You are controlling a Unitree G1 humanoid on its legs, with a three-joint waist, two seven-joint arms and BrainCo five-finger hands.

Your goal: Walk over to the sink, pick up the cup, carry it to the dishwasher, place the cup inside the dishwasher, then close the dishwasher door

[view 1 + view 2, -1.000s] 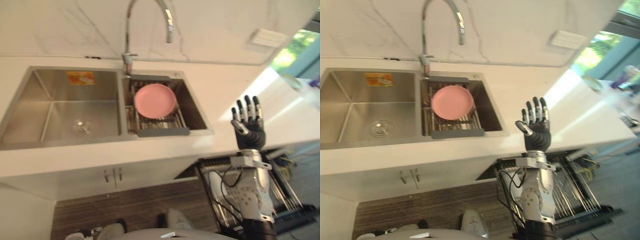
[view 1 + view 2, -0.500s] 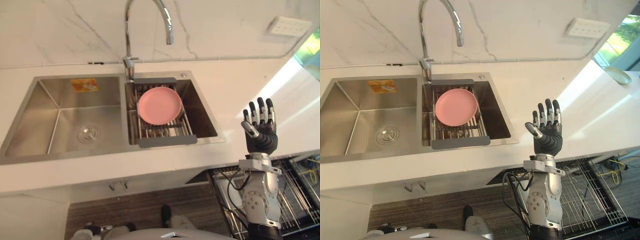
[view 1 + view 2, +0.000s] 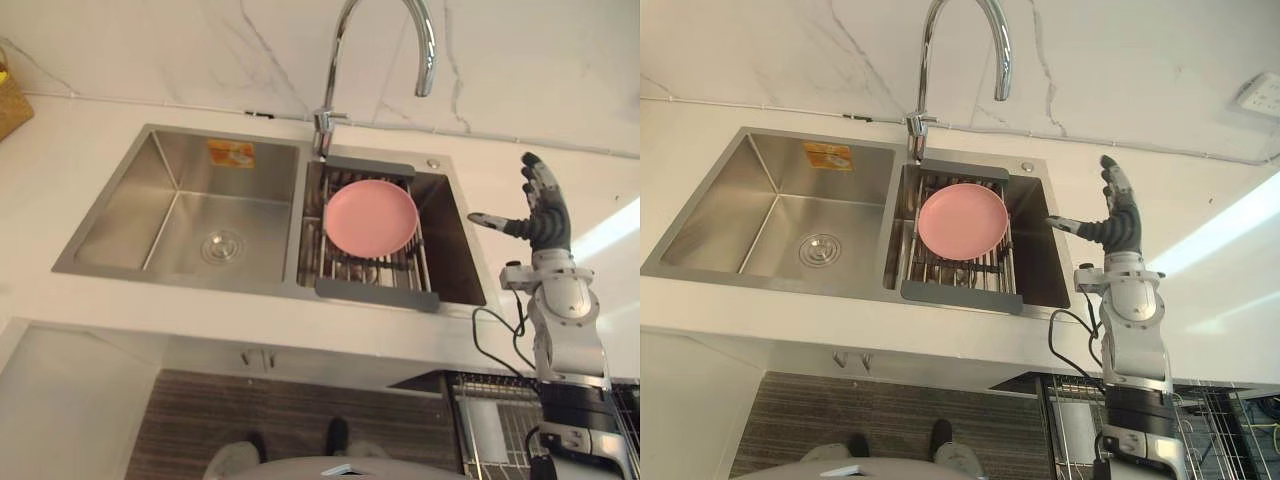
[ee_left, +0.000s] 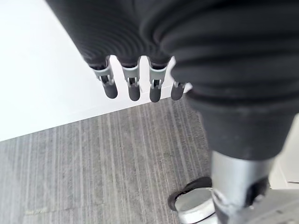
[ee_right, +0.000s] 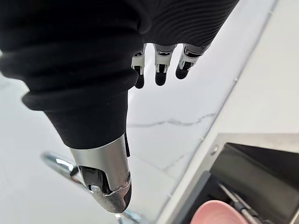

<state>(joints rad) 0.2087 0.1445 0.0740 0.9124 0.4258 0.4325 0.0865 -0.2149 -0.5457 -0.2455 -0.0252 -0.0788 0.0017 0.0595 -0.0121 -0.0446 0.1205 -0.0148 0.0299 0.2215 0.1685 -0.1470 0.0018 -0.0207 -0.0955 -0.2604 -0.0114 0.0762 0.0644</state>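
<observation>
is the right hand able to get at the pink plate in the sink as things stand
Probably yes. The right hand, fingers straight, is raised over the counter just beside the right basin of the sink. The pink plate lies on the rack there with nothing on top of it.

No legible text, number or brand made out. Orange-yellow sticker [image 3: 231, 153] seen on back wall of left basin [image 3: 170, 225], at 10 o'clock from pink plate [image 3: 371, 217]; its print too small to be read. White wall plate [image 3: 1262, 96], at 2 o'clock from pink plate: markings unreadable.
</observation>
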